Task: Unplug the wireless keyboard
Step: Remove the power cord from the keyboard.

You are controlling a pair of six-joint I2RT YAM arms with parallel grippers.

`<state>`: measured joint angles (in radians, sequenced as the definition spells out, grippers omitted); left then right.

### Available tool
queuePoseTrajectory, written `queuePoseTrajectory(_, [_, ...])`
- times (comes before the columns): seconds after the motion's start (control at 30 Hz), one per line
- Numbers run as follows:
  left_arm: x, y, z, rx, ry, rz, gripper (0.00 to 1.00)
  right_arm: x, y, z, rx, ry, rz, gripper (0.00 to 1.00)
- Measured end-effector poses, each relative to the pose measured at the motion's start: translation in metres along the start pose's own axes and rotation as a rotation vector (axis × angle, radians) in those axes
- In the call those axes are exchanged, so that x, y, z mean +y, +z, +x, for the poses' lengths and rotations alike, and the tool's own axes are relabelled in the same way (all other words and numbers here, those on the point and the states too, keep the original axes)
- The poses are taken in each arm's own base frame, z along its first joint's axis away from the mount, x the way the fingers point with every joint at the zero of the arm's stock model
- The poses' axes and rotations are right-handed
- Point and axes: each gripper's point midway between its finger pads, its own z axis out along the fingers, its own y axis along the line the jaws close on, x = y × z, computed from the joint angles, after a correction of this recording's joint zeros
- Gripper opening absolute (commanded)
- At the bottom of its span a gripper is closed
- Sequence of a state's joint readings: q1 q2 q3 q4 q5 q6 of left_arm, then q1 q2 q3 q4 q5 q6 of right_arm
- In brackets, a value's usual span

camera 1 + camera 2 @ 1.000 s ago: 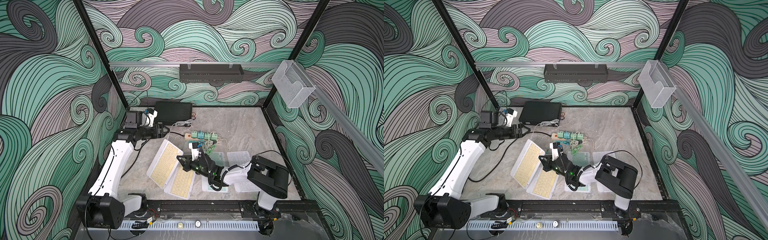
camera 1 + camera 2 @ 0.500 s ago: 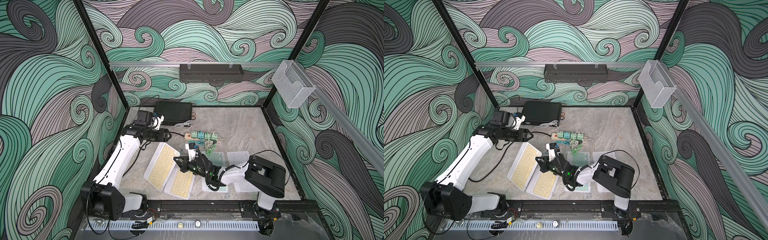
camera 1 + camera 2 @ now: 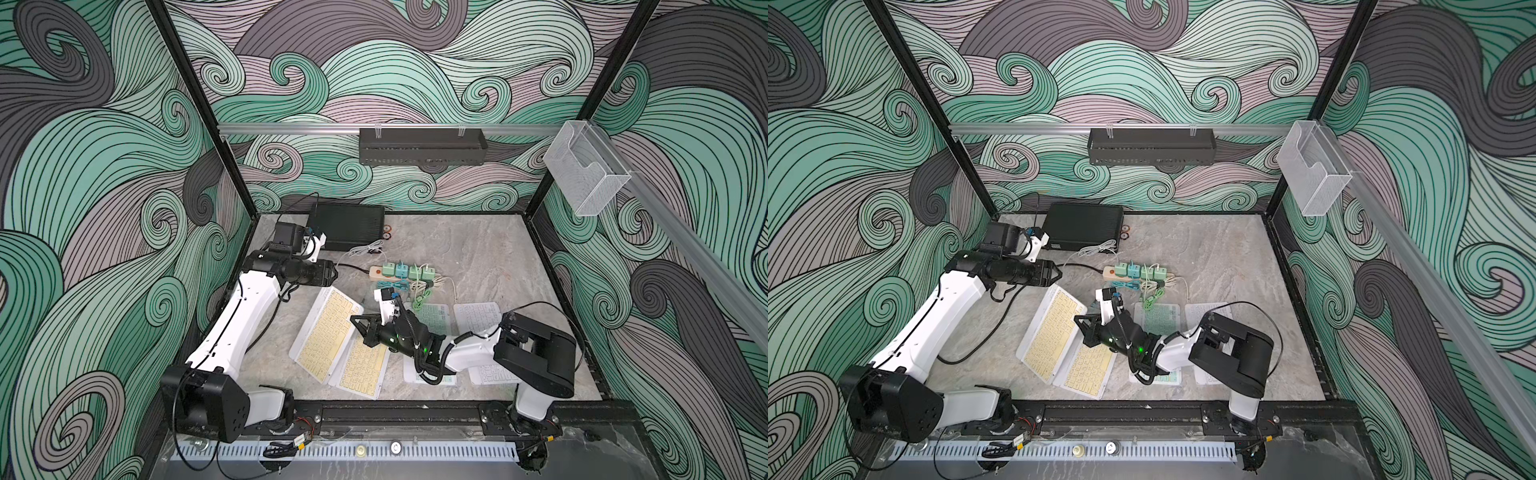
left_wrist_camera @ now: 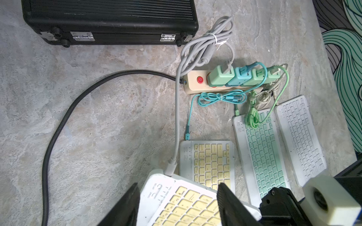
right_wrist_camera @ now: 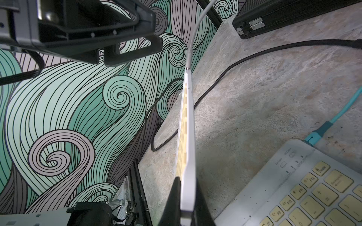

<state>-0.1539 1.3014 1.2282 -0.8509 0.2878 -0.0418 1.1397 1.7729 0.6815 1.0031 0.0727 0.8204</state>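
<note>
Left arm: extended over the table (image 3: 478, 257); left fingers (image 4: 127, 205) open, empty, above the keyboard (image 3: 328, 332) where its cable (image 4: 177, 117) enters.
Right arm: low; right fingers (image 5: 174, 197) clamp the keyboard, tilted up over a second one.
Count: keyboards 4, adapters (image 4: 219, 76) 4.
Change: left arm has lowered and turned its gripper.

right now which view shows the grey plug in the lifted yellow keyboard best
Left wrist: the grey plug shows clearly at the corner of the lifted yellow keyboard. Right wrist shows it edge-on; in both top views it is tiny.
</note>
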Motion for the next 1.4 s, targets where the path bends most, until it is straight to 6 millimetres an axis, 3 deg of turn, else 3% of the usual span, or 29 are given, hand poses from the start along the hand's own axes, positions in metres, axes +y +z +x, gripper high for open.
queuePoseTrajectory(0.37, [-0.001, 0.001, -0.001, 0.0, -0.013, 0.009, 0.65, 0.0, -0.002, -0.001, -0.006, 0.001, 0.001, 0.0])
queuePoseTrajectory(0.7, [-0.006, 0.024, 0.01, 0.077, -0.038, 0.021, 0.64, 0.0, -0.008, -0.002, -0.009, 0.003, -0.003, 0.0])
queuePoseTrajectory(0.8, [-0.006, 0.031, 0.013, 0.103, -0.037, 0.018, 0.59, 0.0, -0.009, -0.001, -0.008, 0.004, -0.003, 0.0])
queuePoseTrajectory(1.17, [0.002, 0.049, 0.02, 0.185, -0.049, -0.021, 0.21, -0.001, -0.01, 0.001, -0.001, 0.018, -0.006, 0.0])
queuePoseTrajectory(1.27, [0.001, 0.048, 0.021, 0.192, -0.051, -0.019, 0.19, 0.0, -0.01, 0.002, 0.002, 0.021, -0.01, 0.0])
queuePoseTrajectory(1.4, [0.001, 0.048, 0.021, 0.193, -0.052, -0.016, 0.26, 0.001, -0.01, 0.001, 0.002, 0.022, -0.017, 0.0])
